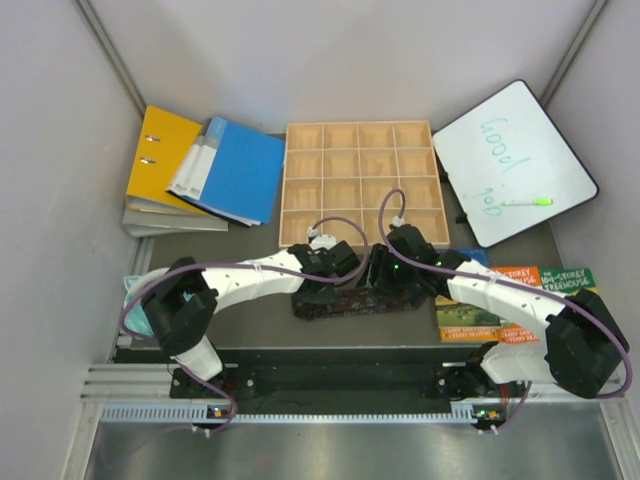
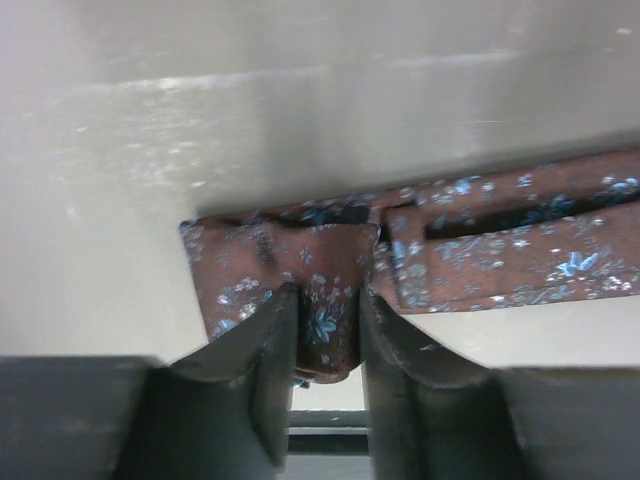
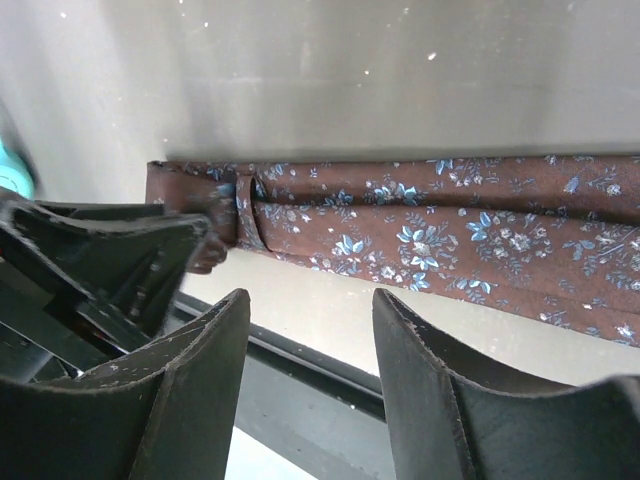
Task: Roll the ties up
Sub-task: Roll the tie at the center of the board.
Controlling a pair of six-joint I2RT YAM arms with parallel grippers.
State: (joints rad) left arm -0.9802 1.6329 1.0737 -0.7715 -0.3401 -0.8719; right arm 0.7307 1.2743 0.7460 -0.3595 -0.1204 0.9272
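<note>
One of the ties (image 1: 350,302), brown with small blue flowers, lies stretched left to right on the table between my two grippers. In the left wrist view its folded end (image 2: 300,255) bunches up, and my left gripper (image 2: 325,300) is partly open around a fold of it. The rest of the tie (image 3: 450,235) runs off to the right in the right wrist view. My right gripper (image 3: 310,300) stands open just in front of the tie, with only bare table between its fingers. The left gripper (image 3: 110,260) shows at the tie's end in that view.
A wooden compartment tray (image 1: 358,180) stands behind the grippers. A whiteboard (image 1: 510,165) leans at the back right, and a yellow binder (image 1: 160,160) and blue folder (image 1: 235,170) lie at the back left. Books (image 1: 510,290) lie under the right arm. The table's dark front rail is close.
</note>
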